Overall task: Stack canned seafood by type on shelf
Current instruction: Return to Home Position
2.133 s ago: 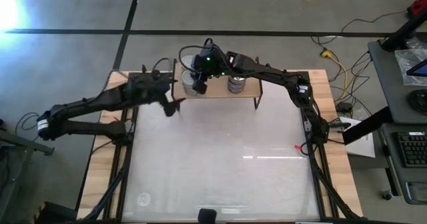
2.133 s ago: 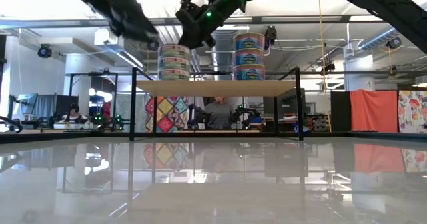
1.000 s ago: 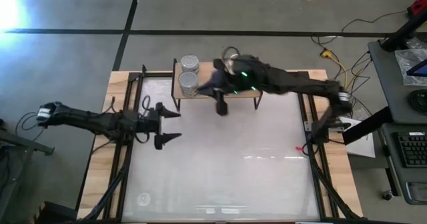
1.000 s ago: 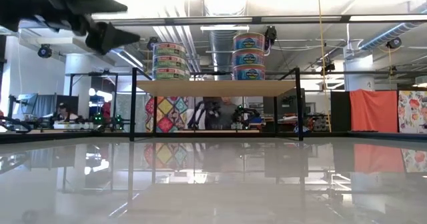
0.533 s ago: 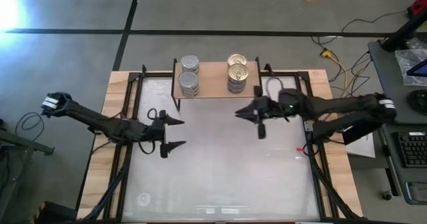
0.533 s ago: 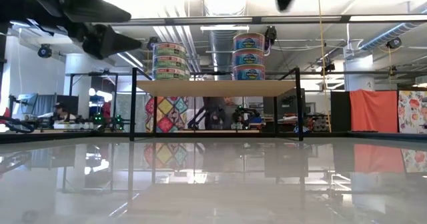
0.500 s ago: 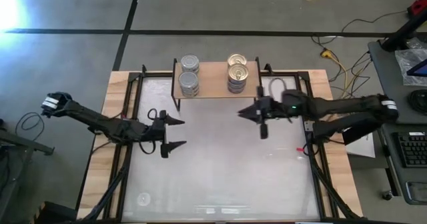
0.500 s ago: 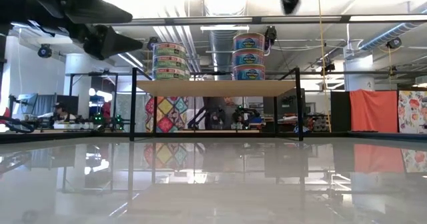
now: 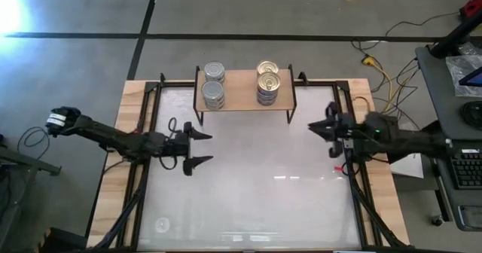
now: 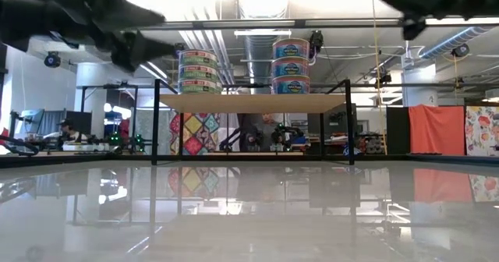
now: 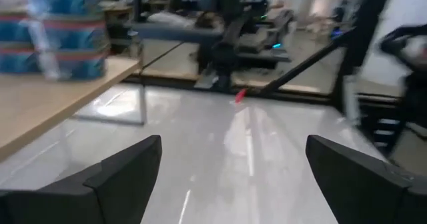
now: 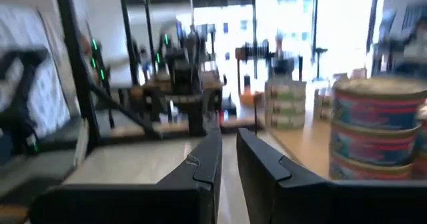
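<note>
Cans sit stacked on the shelf. Left gripper hangs wide open over the counter; right gripper is pinched closed, empty, by the right edge.

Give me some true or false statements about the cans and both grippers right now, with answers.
1. Silver-topped cans stand on the left part of the shelf, gold-topped cans on its right part. True.
2. The left gripper grips a can. False: it is open and empty, over the table.
3. The right gripper hovers above the shelf. False: it is near the table's right edge, shut.
4. In the low view each stack is three cans high. True.
</note>
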Robot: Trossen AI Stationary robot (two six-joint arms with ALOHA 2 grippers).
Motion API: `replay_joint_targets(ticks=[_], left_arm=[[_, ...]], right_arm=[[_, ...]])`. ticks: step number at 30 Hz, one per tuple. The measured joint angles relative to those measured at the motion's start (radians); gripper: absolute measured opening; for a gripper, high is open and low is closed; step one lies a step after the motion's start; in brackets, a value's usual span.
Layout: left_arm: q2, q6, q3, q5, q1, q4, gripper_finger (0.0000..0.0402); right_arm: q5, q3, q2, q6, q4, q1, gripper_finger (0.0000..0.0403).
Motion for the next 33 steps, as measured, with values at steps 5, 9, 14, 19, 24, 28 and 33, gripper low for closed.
replay_joint_targets(ticks=[5,9,14,19,24,28,33], left_arm=[[-0.13,0.042,-0.001,0.031,0.003,-0.126,0.0346],[-0.219,0.045,-0.018,0.076,0.016,-0.195,0.0341],[-0.294,0.016,-0.118,0.161,0.049,-0.162,0.0328],[-0.347,-0.016,-0.214,0.234,0.123,-0.076,0.0307],[-0.405,0.003,-0.214,0.247,0.219,-0.212,0.0273],[-0.441,0.003,-0.221,0.248,0.277,-0.283,0.0238],[-0.503,-0.029,-0.221,0.181,0.286,-0.473,0.0206]], right_arm=[[0.0,-0.149,-0.223,0.052,0.039,0.0,0.0038],[-0.002,-0.205,-0.173,0.075,0.04,0.0,0.0038],[-0.008,-0.288,-0.175,0.116,0.069,0.003,0.0038],[0.053,-0.288,-0.171,0.083,-0.056,0.0,0.0038],[0.075,-0.287,-0.14,-0.02,-0.078,0.0,0.0038],[0.076,-0.288,-0.124,-0.018,-0.08,0.0,0.0038],[0.077,-0.287,-0.116,-0.018,-0.081,0.0,0.0038]])
